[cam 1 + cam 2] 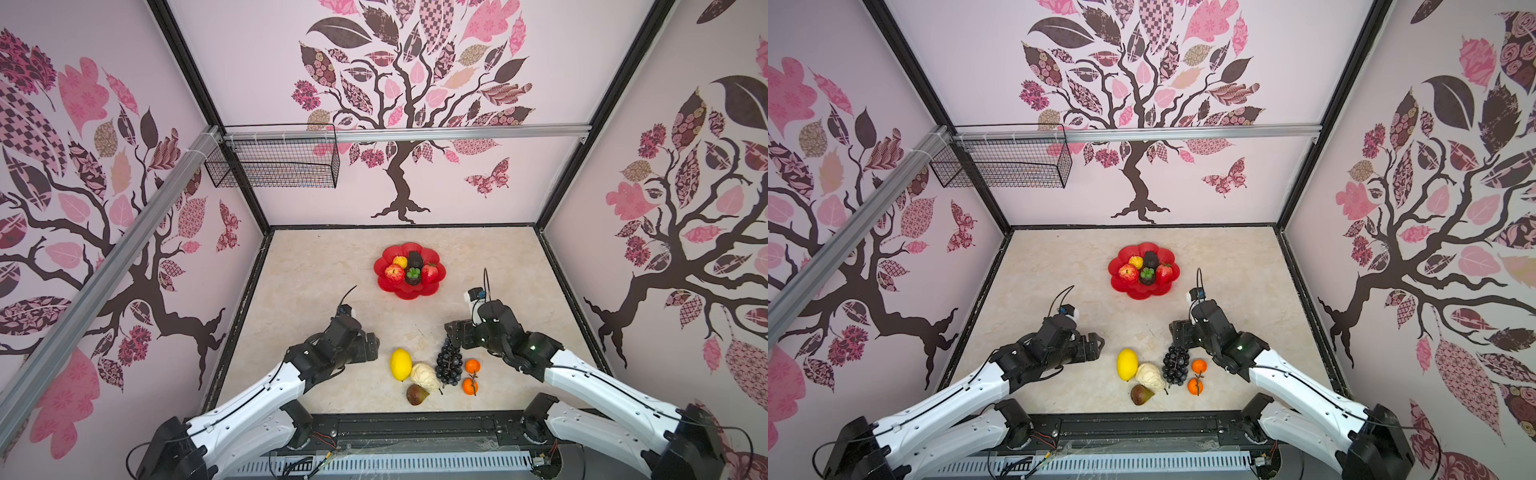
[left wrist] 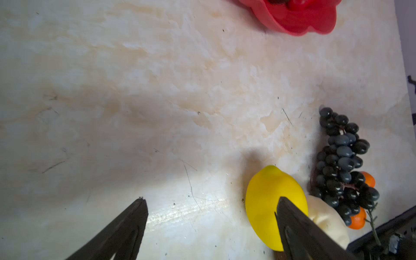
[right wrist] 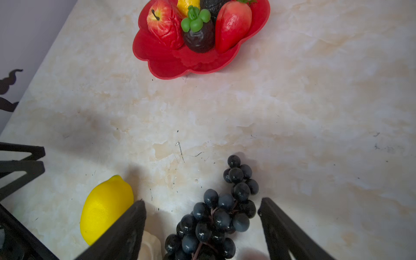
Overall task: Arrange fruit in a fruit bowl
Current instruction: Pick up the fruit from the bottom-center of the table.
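Observation:
The red fruit bowl (image 1: 409,294) at mid-table holds an apple (image 1: 394,274), a strawberry (image 1: 430,272), a yellow pear (image 1: 400,262) and two dark fruits. Near the front edge lie a lemon (image 1: 400,364), a cream knobbly piece (image 1: 424,376), a grape bunch (image 1: 449,368), two oranges (image 1: 472,366) and a brown fig (image 1: 416,394). My left gripper (image 2: 211,199) is open, just left of the lemon (image 2: 265,202), holding nothing. My right gripper (image 3: 202,200) is open above the grape bunch (image 3: 216,216), one finger on each side, with gaps.
A black wire basket (image 1: 274,162) hangs on the back wall at the upper left. Patterned walls close in the marble tabletop (image 1: 324,291) on three sides. A black rail (image 1: 415,428) runs along the front edge.

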`<move>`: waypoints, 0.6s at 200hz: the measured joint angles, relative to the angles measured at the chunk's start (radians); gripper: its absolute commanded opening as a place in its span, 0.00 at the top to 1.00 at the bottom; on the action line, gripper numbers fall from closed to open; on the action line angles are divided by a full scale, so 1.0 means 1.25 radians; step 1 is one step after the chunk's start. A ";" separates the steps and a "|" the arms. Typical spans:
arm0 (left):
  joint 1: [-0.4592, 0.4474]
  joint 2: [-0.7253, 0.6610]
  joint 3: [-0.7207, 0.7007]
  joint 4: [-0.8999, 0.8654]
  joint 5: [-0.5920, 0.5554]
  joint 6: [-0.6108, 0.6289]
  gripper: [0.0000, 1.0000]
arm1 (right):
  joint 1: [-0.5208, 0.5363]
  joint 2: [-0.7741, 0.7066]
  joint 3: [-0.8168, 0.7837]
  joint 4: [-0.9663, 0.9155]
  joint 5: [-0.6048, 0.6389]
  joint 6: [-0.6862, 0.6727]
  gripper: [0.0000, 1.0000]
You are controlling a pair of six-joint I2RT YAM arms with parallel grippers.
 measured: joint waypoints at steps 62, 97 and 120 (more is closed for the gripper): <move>-0.176 0.129 0.142 -0.087 -0.029 -0.063 0.05 | 0.000 -0.042 -0.093 0.117 -0.015 0.082 0.12; -0.224 0.232 0.198 -0.106 -0.055 -0.092 0.02 | 0.000 -0.040 -0.106 0.146 -0.026 0.098 0.12; -0.229 0.285 0.226 -0.114 -0.058 -0.100 0.02 | 0.000 -0.041 -0.106 0.157 -0.030 0.102 0.11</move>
